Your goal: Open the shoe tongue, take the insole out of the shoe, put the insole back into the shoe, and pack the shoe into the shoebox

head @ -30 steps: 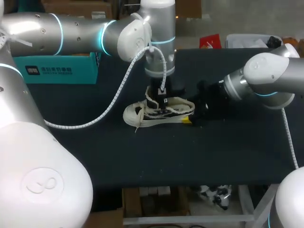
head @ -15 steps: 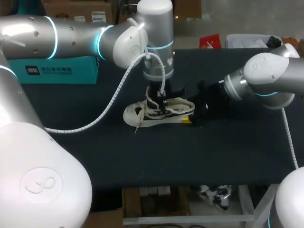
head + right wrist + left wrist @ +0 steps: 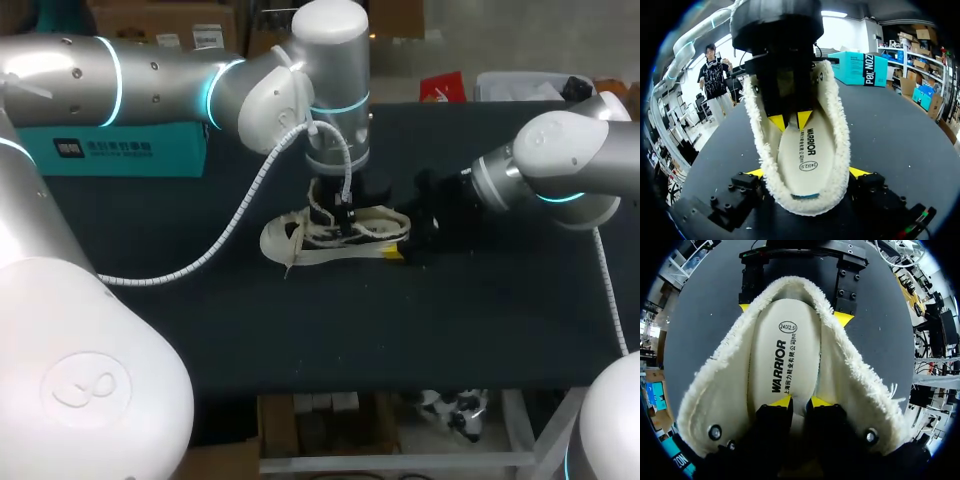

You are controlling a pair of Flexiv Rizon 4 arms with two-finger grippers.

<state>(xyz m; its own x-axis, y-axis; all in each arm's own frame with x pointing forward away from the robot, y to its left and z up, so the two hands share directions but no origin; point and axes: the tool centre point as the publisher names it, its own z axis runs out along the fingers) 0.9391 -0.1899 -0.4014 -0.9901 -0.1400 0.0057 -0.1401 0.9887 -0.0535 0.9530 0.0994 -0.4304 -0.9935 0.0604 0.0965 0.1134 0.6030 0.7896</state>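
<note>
- Swinging my left arm (image 3: pixel 150 70) round a bit, but the left gripper (image 3: pixel 801 401) barely shifts: tips nearly together, nothing clamped, down on the insole (image 3: pixel 785 355).
- R gripper (image 3: pixel 805 172) hasn't budged, clamped on the shoe (image 3: pixel 335 235) at the heel.
- Insole lies flat inside, shoe mid-table. Pull-out not started, imo.

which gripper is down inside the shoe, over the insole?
The left gripper: it is down inside the shoe, over the insole. The right gripper grips the heel from outside.
</note>
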